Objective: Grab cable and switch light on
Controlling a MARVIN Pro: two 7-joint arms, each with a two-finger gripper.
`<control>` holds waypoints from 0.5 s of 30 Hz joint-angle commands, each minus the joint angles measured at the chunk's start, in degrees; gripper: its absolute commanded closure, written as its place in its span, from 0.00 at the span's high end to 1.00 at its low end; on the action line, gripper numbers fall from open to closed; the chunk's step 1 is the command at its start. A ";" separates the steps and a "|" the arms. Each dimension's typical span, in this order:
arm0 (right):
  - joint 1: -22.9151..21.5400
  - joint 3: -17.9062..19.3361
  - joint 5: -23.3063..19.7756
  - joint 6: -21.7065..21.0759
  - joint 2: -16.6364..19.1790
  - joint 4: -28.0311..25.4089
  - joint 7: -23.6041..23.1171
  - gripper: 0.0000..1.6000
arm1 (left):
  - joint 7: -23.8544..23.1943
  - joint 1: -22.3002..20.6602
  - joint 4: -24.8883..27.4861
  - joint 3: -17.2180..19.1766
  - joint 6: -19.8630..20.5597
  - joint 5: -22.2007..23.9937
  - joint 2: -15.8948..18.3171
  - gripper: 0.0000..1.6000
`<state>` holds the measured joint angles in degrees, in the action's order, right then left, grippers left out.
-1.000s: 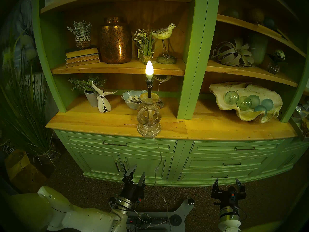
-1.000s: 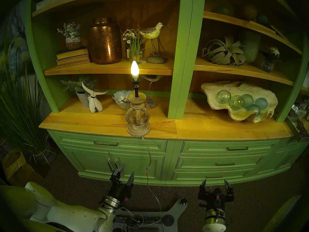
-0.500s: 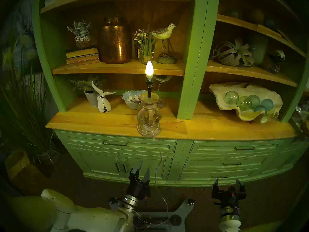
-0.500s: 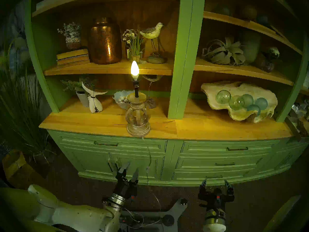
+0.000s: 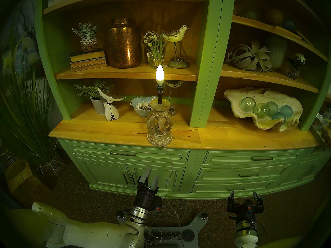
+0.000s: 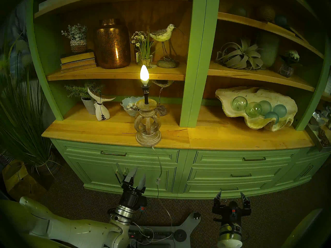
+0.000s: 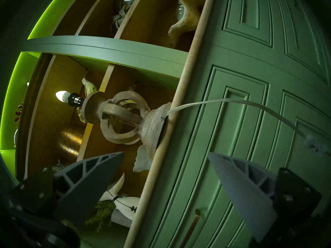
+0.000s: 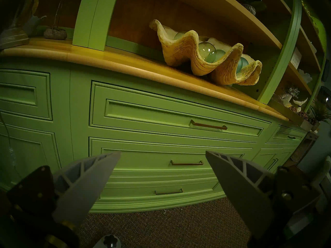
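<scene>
The light (image 5: 159,75) is lit, its candle bulb glowing on a carved wooden lamp base (image 5: 159,124) at the counter's front edge. The clear cable (image 5: 171,163) hangs from the base down the cabinet front to the floor, with its inline switch (image 5: 167,181) partway down. My left gripper (image 5: 152,174) is open and empty, just left of the switch and not touching it. In the left wrist view the gripper (image 7: 165,153) faces the cabinet door with the switch (image 7: 315,147) off to the right. My right gripper (image 5: 243,193) hangs open and empty, low at the right.
The green cabinet (image 5: 232,172) with drawers and doors stands close in front. A black power strip (image 5: 161,236) with a looped white wire lies on the robot's base. A potted grass plant (image 5: 26,117) stands left. A large shell (image 5: 286,124) holds glass balls at the right.
My left gripper has risen, closer to the cable's switch, still open. The right arm has not moved. The bulb stays lit throughout.
</scene>
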<state>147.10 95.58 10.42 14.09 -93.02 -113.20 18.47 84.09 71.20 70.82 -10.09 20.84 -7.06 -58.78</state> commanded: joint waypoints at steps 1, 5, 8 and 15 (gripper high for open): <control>0.01 0.03 0.38 0.39 0.01 -2.00 0.27 1.00 | 0.91 2.10 6.77 3.05 3.40 -2.37 6.68 1.00; 0.03 0.03 0.40 0.37 0.00 -2.03 0.28 1.00 | 0.91 2.46 10.28 3.77 5.48 -3.55 9.21 1.00; 0.00 0.03 0.37 0.39 0.01 -1.98 0.26 1.00 | 0.91 2.21 12.80 4.55 6.46 -4.59 11.58 1.00; -0.01 0.03 0.37 0.39 0.01 -1.95 0.26 1.00 | 0.07 2.88 16.69 6.22 7.13 -5.13 16.99 1.00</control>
<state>147.18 95.58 10.49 14.09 -93.02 -113.30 18.49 78.31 74.22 82.97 -6.13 27.10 -10.57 -47.80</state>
